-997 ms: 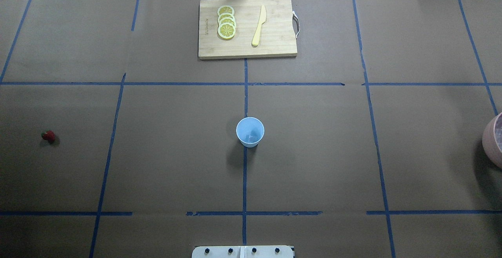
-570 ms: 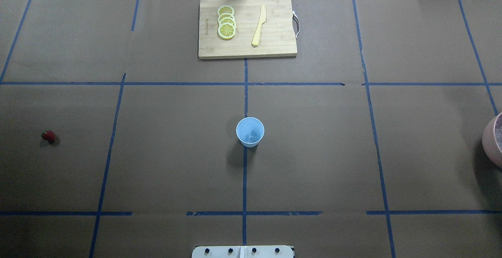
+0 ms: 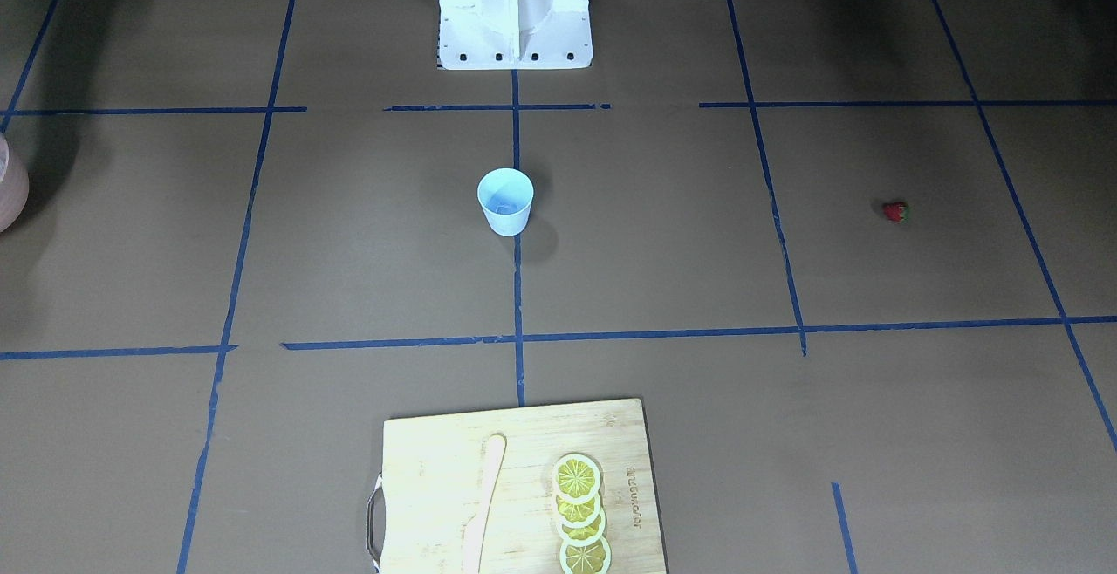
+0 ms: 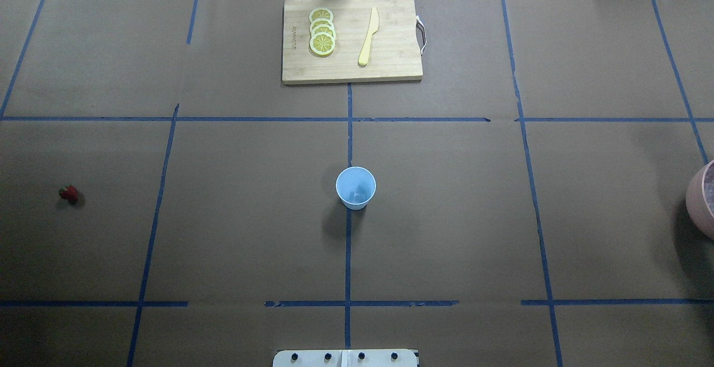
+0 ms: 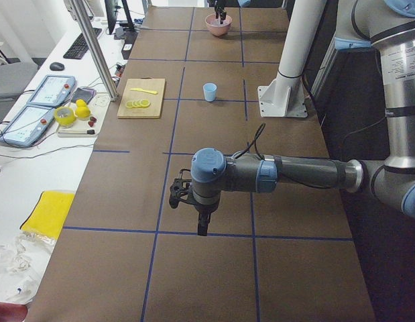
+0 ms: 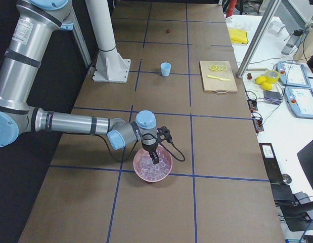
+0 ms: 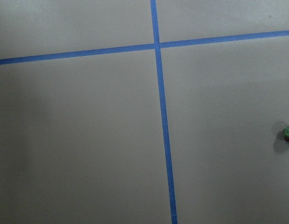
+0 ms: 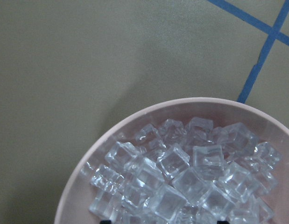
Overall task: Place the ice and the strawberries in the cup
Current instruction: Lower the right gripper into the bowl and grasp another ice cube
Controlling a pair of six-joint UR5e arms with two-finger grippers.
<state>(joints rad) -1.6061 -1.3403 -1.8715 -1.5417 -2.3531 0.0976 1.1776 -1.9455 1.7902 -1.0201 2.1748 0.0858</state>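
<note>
Standing upright at the middle of the table, on a blue tape line, the light-blue cup has a pale glassy shape at its bottom that looks like one ice cube. The rest of the ice fills a pink bowl at the table's right edge, heaped as clear cubes.

The right end effector reaches down into that bowl. In the wrist view only two dark tips show at the bottom edge, well apart with many cubes between them, so it is released.

The strawberry lies alone on the table far to the left, well apart from the cup. The left end effector hangs above the table on that side, pointing down; I cannot tell whether it is released or clenched.

At the far edge, a wooden cutting board carries four overlapping lemon slices and a pale knife.
</note>
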